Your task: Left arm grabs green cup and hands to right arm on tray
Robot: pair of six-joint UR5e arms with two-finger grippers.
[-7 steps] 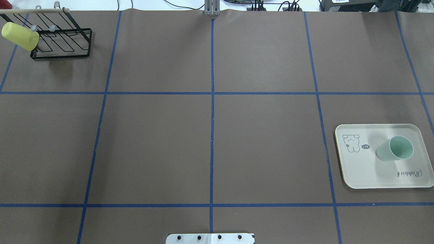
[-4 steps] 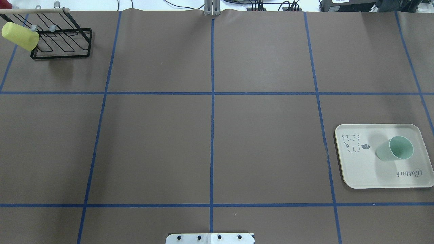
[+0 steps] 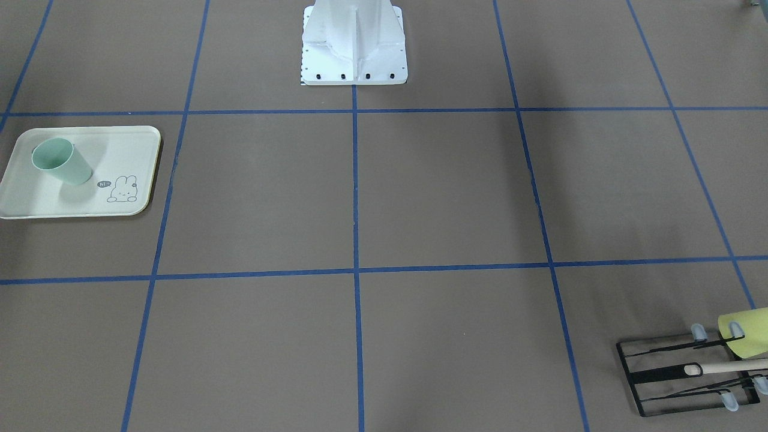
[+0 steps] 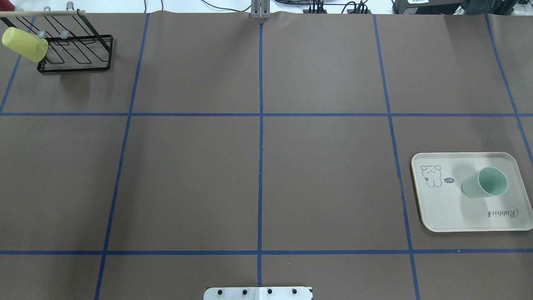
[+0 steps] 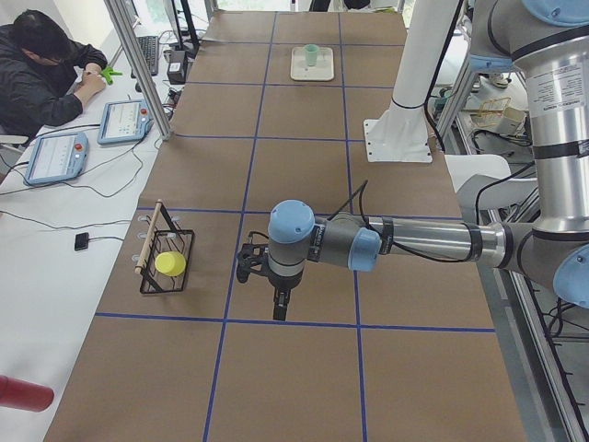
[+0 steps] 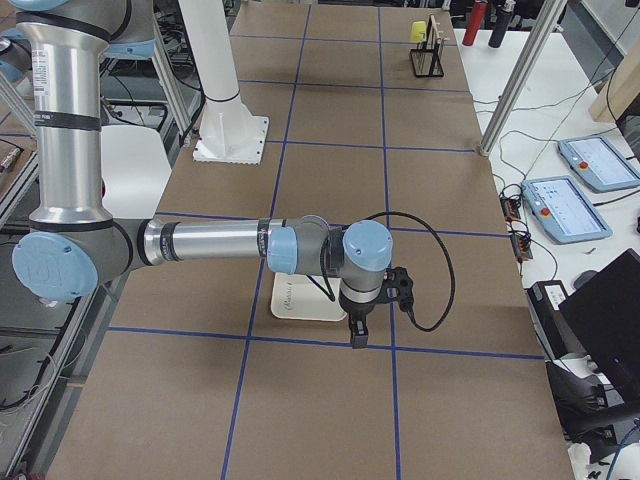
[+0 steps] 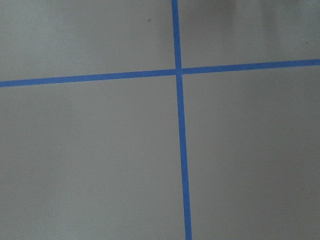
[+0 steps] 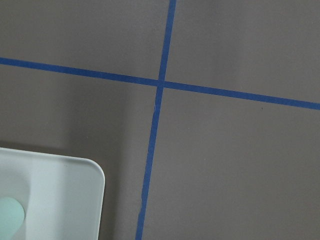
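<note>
The green cup [image 4: 485, 183] stands mouth up on the tray [image 4: 441, 208] at the table's right side. Both also show in the front view, the cup [image 3: 60, 162] on the tray [image 3: 36, 204]. The right wrist view catches a corner of the tray [image 8: 60, 200] and a sliver of the cup [image 8: 10, 215]. The left gripper [image 5: 281, 308] shows only in the exterior left view, hanging over bare table near the rack. The right gripper [image 6: 357, 335] shows only in the exterior right view, just past the tray [image 6: 295, 303]. I cannot tell whether either is open or shut.
A black wire rack [image 4: 79, 58] with a yellow-green cup [image 4: 25, 43] on it stands at the far left corner. The white robot base [image 3: 354, 42] is at the near middle edge. Blue tape lines grid the brown table. An operator sits beside the table.
</note>
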